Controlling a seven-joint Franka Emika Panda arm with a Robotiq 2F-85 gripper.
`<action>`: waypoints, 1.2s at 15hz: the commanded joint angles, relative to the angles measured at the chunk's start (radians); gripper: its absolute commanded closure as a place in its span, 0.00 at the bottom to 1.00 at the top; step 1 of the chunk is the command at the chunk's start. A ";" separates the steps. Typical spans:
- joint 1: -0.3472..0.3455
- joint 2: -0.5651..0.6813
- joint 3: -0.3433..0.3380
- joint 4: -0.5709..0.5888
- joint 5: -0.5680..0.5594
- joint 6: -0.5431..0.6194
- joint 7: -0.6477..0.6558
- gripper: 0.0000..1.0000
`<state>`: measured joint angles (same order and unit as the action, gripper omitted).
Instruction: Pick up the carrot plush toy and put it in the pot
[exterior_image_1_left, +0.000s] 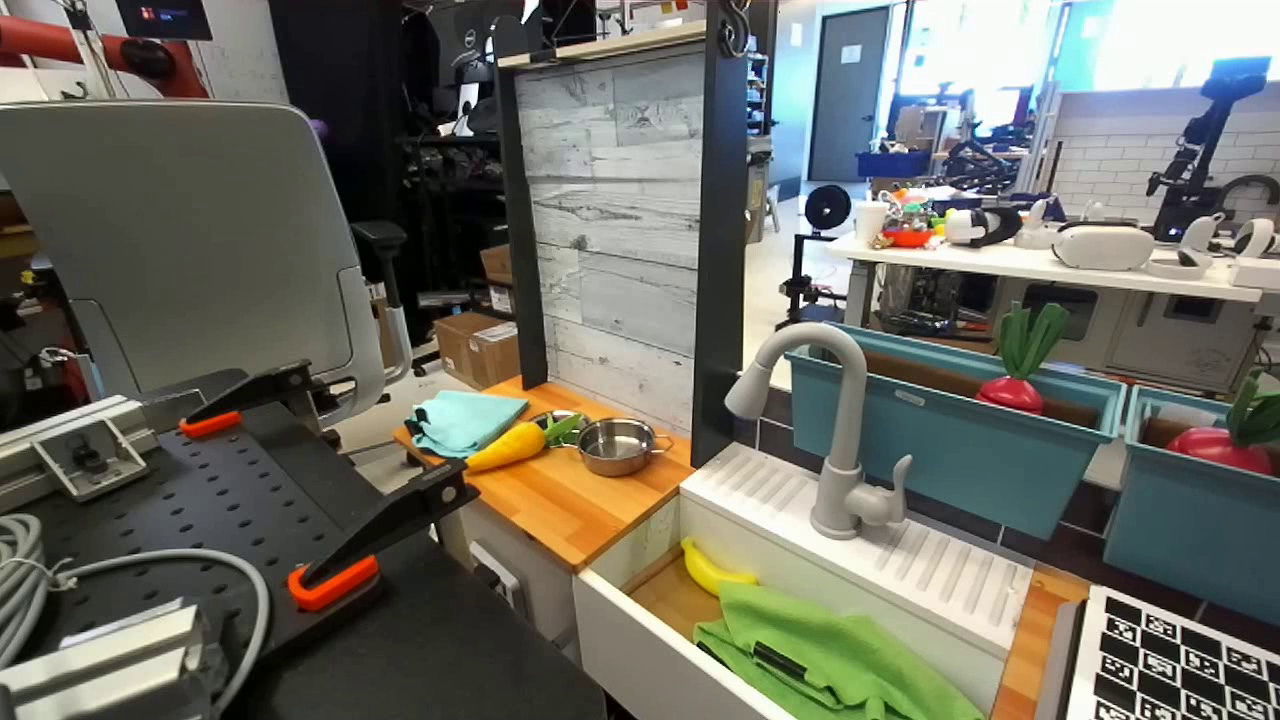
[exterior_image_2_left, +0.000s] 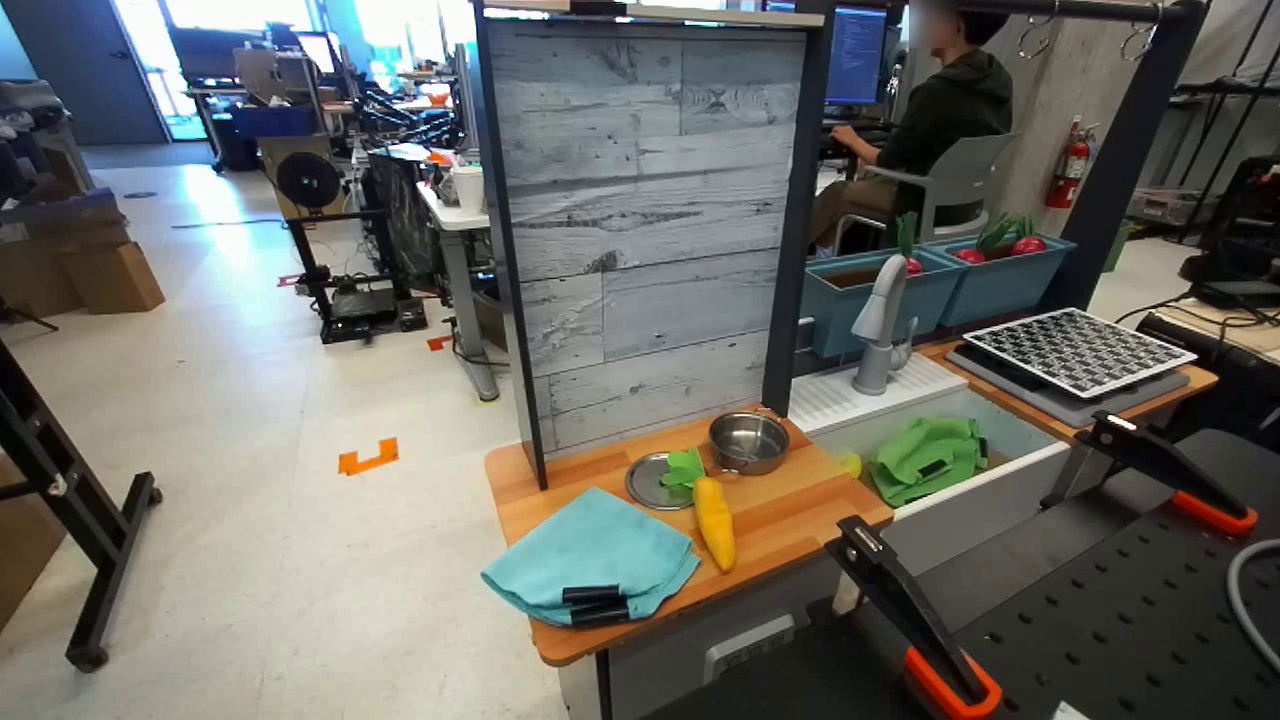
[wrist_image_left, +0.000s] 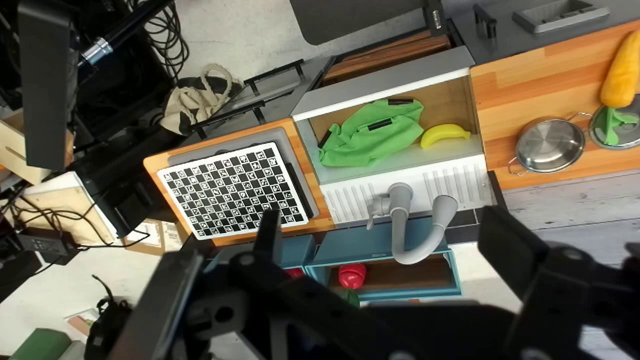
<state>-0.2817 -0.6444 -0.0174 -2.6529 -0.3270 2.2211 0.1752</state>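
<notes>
The carrot plush toy, orange-yellow with green leaves, lies on the wooden counter in both exterior views (exterior_image_1_left: 508, 446) (exterior_image_2_left: 714, 524). Its green end rests over a flat silver lid. In the wrist view the carrot (wrist_image_left: 621, 75) is at the far right, partly cut off by the frame edge. The small silver pot stands upright beside the leafy end in both exterior views (exterior_image_1_left: 612, 461) (exterior_image_2_left: 757, 464). In the wrist view the pot (wrist_image_left: 550, 146) looks empty inside. My gripper (wrist_image_left: 381, 220) is open with nothing between its fingers, high above the sink and planters. It is outside both exterior views.
A folded blue cloth (exterior_image_2_left: 590, 555) lies beside the carrot. The silver lid (exterior_image_2_left: 648, 487) is near the pot. A grey wood panel (exterior_image_2_left: 650, 240) rises behind them. The sink holds a green cloth (wrist_image_left: 372, 131) and banana (wrist_image_left: 444, 134); a grey faucet (wrist_image_left: 400, 225) stands up behind it.
</notes>
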 joint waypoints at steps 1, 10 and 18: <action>0.009 0.000 -0.007 0.003 -0.005 -0.005 0.004 0.00; 0.021 0.021 0.004 0.004 0.006 0.023 0.025 0.00; 0.134 0.237 0.098 0.030 0.042 0.155 0.154 0.00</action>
<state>-0.1728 -0.5185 0.0471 -2.6525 -0.3102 2.3034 0.2692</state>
